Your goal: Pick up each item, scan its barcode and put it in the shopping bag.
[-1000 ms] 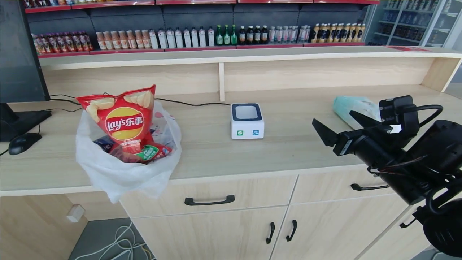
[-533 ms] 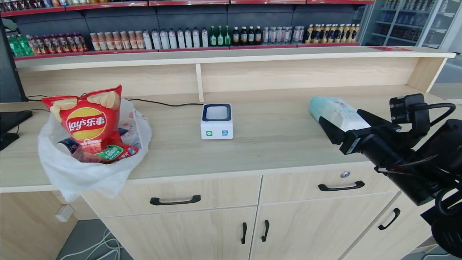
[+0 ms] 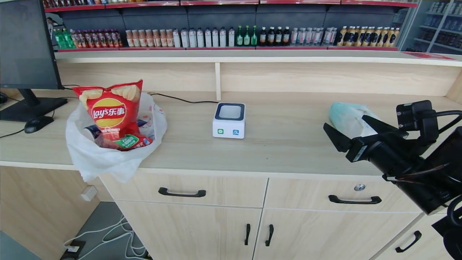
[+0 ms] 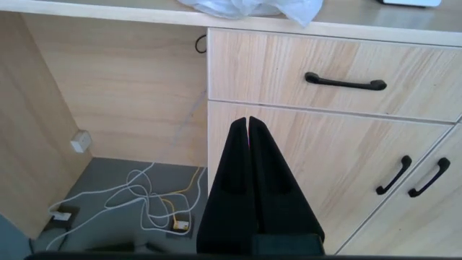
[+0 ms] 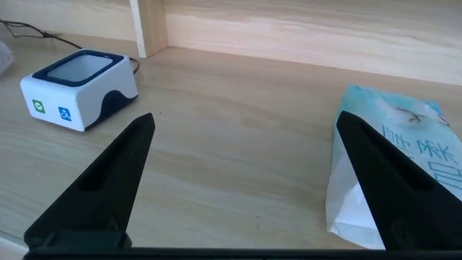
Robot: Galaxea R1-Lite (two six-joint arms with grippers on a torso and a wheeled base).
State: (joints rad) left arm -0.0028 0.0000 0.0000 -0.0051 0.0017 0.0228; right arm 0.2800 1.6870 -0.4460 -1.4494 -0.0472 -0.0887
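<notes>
Holds nothing in right gripper (image 3: 344, 122), fingers spread wide, beside pack (image 3: 346, 113), possibly tissues, lying on counter (image 3: 281, 151) at right. Left gripper (image 4: 247, 121) pressed closed, empty, low before drawers (image 4: 339, 65). Scanner (image 3: 229, 120) mid-counter. Bag (image 3: 108, 159) with chips (image 3: 110, 108) overhanging front edge at left. Wide stretch of counter between scanner and pack.

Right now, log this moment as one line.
right gripper: open, facing pale green soft packet | left gripper: shut | white plastic shopping bag: holds red crisp bag
</notes>
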